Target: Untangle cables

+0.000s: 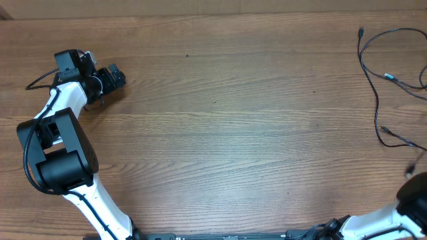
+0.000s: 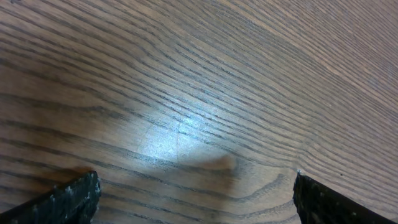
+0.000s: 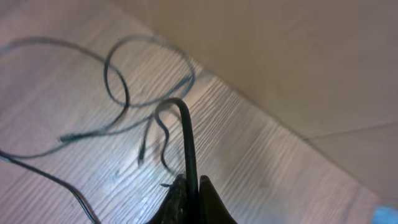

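**Right pincer on a cord, left idle**

Thin black cables with small plugs (image 1: 376, 107) lie in loose loops at the far right edge of the brown wood-grain table (image 1: 233, 120). Right gripper (image 3: 189, 186) is pressed together, pinching one black cord (image 3: 188, 143) that arches up above the table. Left gripper (image 2: 196, 194) is spread wide over bare wood at the far left, well apart from the cables.
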You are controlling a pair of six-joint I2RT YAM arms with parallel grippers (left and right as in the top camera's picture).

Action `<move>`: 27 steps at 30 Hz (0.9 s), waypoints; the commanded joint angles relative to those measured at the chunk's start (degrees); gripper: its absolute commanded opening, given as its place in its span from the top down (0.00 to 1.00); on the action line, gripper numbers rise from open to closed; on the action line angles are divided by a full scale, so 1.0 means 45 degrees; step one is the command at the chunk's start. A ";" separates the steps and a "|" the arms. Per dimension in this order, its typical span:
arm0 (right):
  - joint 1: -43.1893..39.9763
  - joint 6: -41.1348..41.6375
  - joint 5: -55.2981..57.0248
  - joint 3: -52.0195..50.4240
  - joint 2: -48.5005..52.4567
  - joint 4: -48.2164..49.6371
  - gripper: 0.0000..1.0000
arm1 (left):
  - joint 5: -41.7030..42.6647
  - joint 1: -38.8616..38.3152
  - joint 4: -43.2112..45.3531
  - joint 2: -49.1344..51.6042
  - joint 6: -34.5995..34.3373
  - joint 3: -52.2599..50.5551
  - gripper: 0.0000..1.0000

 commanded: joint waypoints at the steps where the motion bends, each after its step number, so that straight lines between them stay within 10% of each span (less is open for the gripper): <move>1: -0.0053 -0.0044 -0.1239 0.0000 0.0481 0.0112 0.96 | -0.0219 -0.0053 -0.0126 0.0024 0.0243 0.0019 0.00; 18: -0.0019 -0.0053 -0.4551 -0.0151 0.1651 -0.0078 0.00 | -0.0214 -0.0053 -0.0121 0.0024 0.0243 0.0019 0.01; 27: 0.0029 -0.2055 -0.8563 -0.0151 0.1647 -0.0306 0.00 | -0.0214 -0.0053 -0.0126 0.0024 0.0243 0.0019 0.00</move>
